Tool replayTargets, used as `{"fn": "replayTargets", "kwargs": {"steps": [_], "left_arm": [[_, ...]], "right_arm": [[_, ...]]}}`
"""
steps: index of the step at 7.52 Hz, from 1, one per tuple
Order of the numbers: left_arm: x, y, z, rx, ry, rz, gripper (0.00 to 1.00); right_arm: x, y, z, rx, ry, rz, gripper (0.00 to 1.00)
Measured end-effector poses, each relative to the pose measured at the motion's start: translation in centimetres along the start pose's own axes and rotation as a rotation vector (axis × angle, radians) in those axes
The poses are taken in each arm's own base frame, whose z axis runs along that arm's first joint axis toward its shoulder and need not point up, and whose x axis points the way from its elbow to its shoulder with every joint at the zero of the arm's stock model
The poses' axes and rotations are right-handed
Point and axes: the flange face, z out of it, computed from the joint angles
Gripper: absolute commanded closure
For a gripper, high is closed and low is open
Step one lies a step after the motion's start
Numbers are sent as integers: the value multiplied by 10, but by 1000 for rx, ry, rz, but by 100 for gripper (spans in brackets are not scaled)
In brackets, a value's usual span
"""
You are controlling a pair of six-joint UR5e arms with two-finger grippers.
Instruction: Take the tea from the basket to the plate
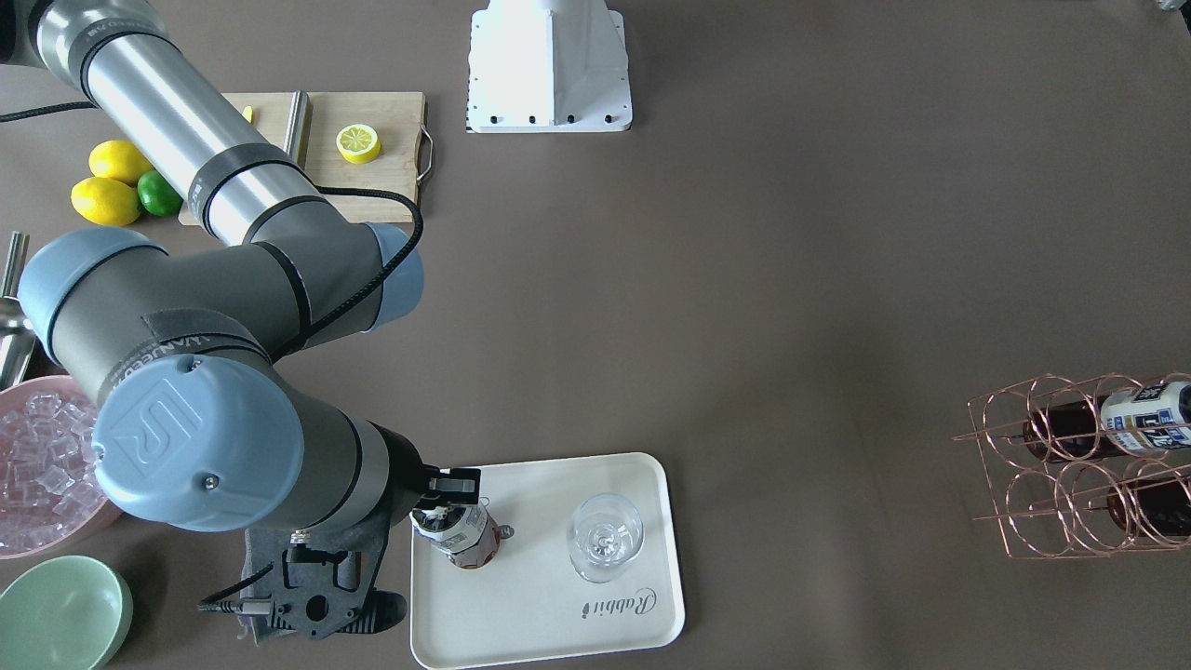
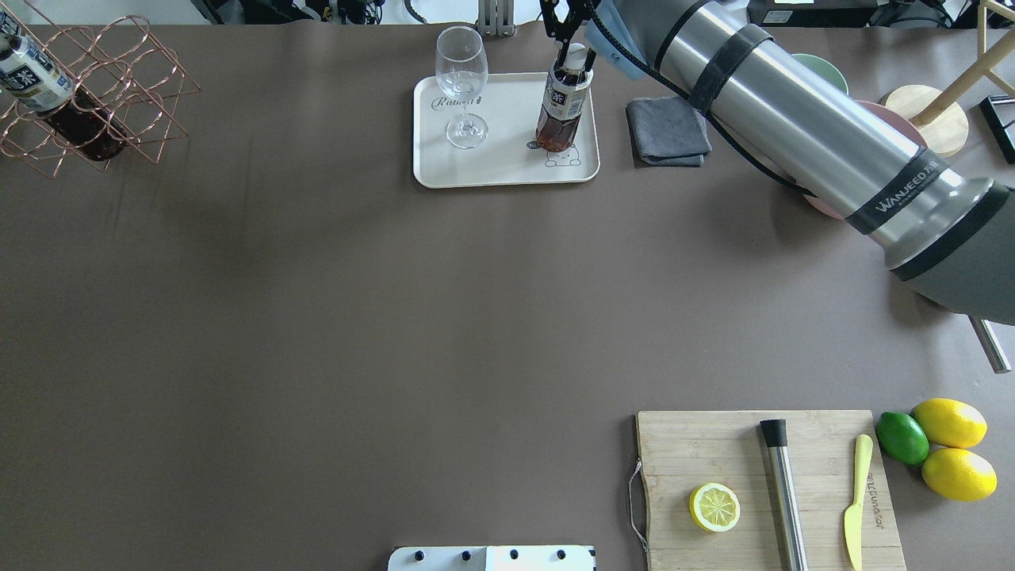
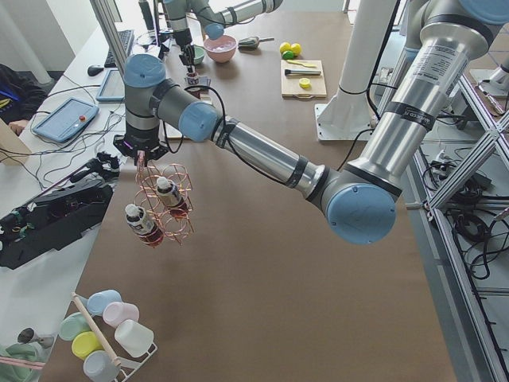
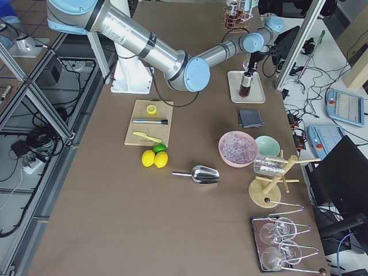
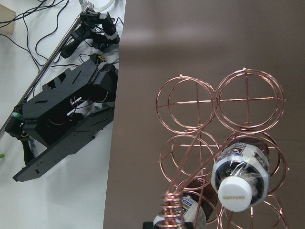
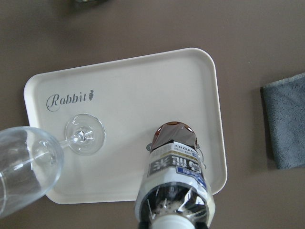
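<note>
right gripper (image 2: 574, 51) clenched on the white cap of clear plastic bottle of dark brown tea (image 2: 561, 111) | bottle upright on cream rectangular tray (image 2: 507, 173), at 3 o'clock of clear wine glass (image 2: 461, 79) in overhead view | left gripper (image 3: 141, 151) holding copper wire basket (image 2: 111, 87) by its top

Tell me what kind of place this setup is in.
Probably a robotics lab staged as a drinks bar: robot arms over a long table, loose cables and a control tablet beside it, and bar props such as a bowl of ice, lemons and a cutting board.
</note>
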Motion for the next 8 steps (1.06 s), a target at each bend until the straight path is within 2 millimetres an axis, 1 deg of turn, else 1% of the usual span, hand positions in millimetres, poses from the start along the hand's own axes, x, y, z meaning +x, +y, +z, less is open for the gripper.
{"fn": "replayTargets", "kwargs": {"steps": [1, 3, 4, 5, 6, 7, 8], "left_arm": [[-9, 0, 7, -10, -12, 20, 100], [-13, -5, 21, -45, -22, 38, 100], [-14, -4, 28, -57, -21, 41, 100], [-15, 0, 35, -61, -23, 45, 100], [-19, 1, 41, -60, -28, 50, 100], [-22, -3, 46, -57, -27, 55, 100], [-21, -11, 53, -52, -21, 63, 100]], "right_arm": [[-1, 1, 2, 4, 5, -9, 1], [-3, 2, 3, 6, 8, -20, 1], [-4, 2, 0, 8, 7, -31, 0], [-5, 3, -8, 13, -1, -41, 0], [0, 6, -22, 18, -4, -47, 0], [14, 16, -37, 15, 8, -62, 0], [37, 29, -51, 5, 28, -94, 0]]}}
